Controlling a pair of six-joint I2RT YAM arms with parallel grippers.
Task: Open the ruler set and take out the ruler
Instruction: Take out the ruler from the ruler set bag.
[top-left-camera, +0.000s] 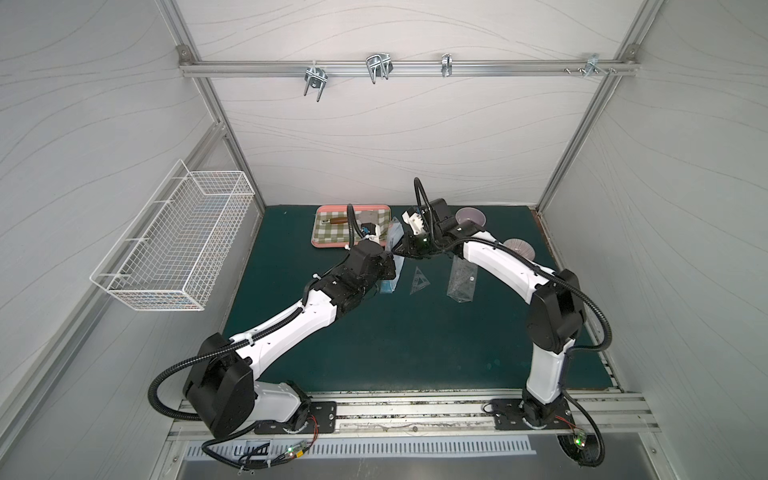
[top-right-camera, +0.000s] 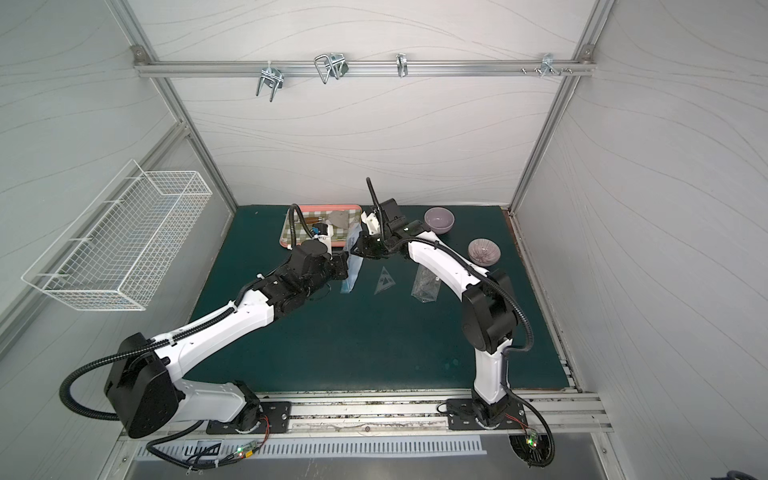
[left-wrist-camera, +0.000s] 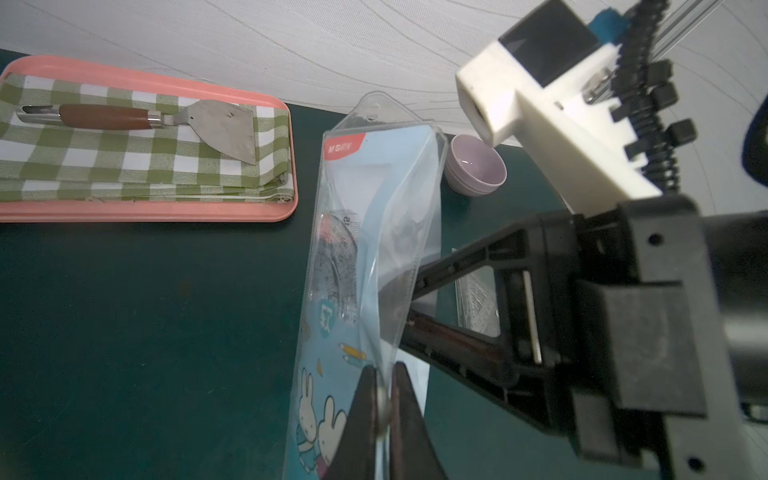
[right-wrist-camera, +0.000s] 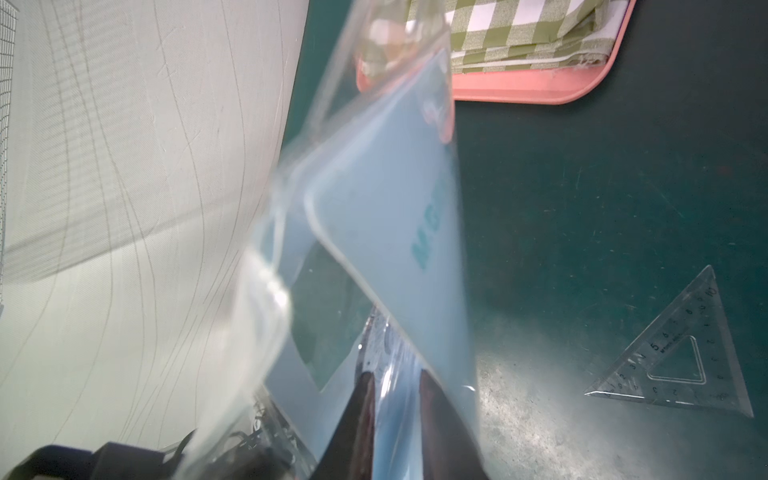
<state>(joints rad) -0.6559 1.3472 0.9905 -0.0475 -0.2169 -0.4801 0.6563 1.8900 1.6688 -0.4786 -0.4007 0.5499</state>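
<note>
Above mat (left-wrist-camera: 124, 332), left hand (left-wrist-camera: 383, 386) clamps ruler set (left-wrist-camera: 374, 187), seemingly "M&G"; right hand (right-wrist-camera: 395, 384) unclear.

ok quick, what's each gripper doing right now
Left gripper: shut on the ruler set pouch.
Right gripper: jaws slightly apart with pouch plastic between them; whether it grips cannot be told.

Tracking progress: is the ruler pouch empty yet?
Not empty: a protractor shows inside the pouch; a set square lies on the mat.
</note>
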